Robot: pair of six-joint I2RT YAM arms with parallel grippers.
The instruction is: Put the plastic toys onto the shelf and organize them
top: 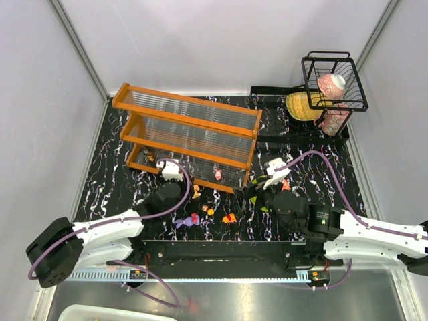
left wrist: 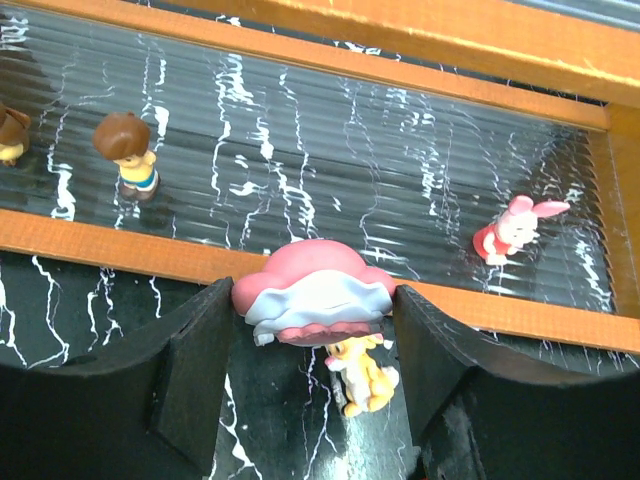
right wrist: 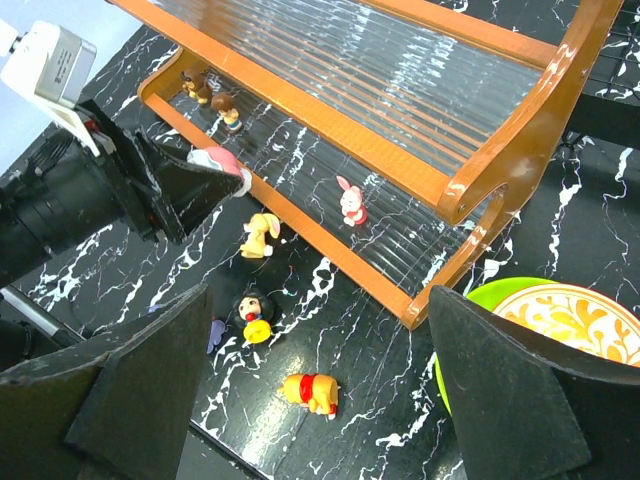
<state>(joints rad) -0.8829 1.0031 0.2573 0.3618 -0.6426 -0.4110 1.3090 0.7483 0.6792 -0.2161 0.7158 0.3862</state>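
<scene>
plastic toys (right wrist: 352,200) sit partly on the lower tier of the shelf (right wrist: 330,140), partly on the table (right wrist: 350,320) before it; we see our left gripper (left wrist: 315,335) clamping a pink-capped toy (left wrist: 312,290) at the front rail, and our right gripper (right wrist: 320,380) spread wide, empty.

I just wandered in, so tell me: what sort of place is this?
Likely a robot practice booth: two robot arms bolted to a marbled table, plain white walls around it, and an orange shelf with plastic toys laid out.
</scene>
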